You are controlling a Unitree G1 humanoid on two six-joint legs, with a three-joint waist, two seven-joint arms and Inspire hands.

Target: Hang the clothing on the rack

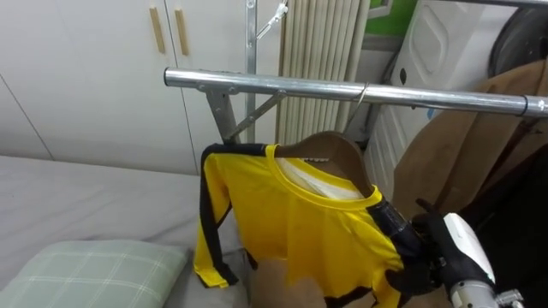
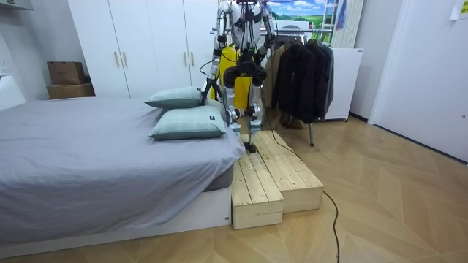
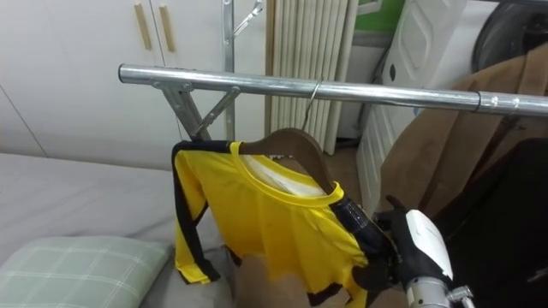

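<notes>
A yellow shirt [image 1: 300, 231] with black trim hangs on a brown wooden hanger [image 1: 330, 150]. The hanger's wire hook [image 1: 362, 92] sits over the metal clothes rail [image 1: 257, 83]. My right hand [image 1: 462, 252] comes in from the lower right, and its dark fingers [image 1: 402, 239] are opening at the hanger's right end, over the shirt's shoulder. In the room view I stand on a wooden platform [image 2: 270, 175] beside the bed, facing the rack, with the yellow shirt [image 2: 229, 58] in front of me.
A brown garment [image 1: 462, 145] and dark coats [image 2: 303, 73] hang further right on the same rail. A grey bed [image 1: 86, 197] with a checked pillow [image 1: 86, 274] lies to my left. White wardrobe doors [image 1: 86, 77] and a radiator [image 1: 321, 43] stand behind the rail.
</notes>
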